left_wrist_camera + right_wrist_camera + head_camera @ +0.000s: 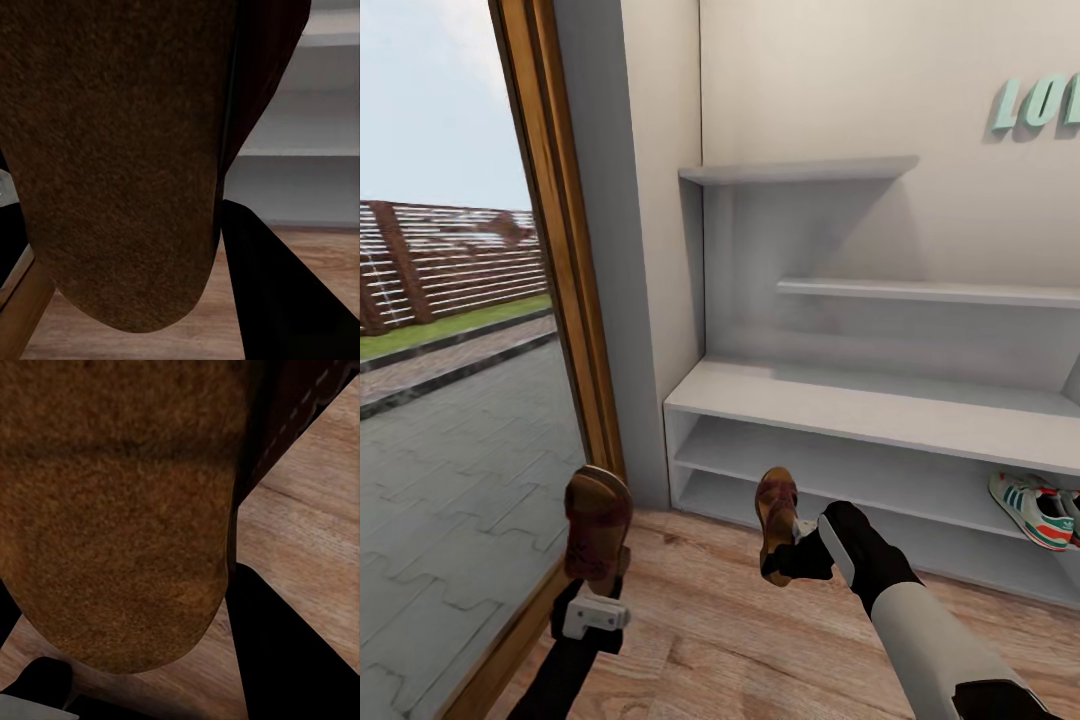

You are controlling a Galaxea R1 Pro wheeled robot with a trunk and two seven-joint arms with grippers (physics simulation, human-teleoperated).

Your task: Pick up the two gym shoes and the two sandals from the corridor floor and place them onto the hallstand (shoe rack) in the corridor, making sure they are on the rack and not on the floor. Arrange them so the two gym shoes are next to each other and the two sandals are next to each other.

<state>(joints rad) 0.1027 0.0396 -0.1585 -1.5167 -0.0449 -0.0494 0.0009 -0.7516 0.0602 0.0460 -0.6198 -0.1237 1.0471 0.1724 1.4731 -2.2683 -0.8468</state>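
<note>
Currently, each arm holds one brown sandal above wood floor [720, 620] in front of pale shoe rack [860, 410]. Left gripper [592, 590] clamped on left sandal [597, 525], held upright near wooden door frame [560, 250]. Right gripper [788, 555] clamped on right sandal [775, 510], just before rack's lower left corner. Sandal soles [112, 150] [112, 510] loom close in both wrist views. Two gym shoes [1040, 510] sit side by side on middle shelf, right end. Teal letters [1040, 105] on wall above.
</note>
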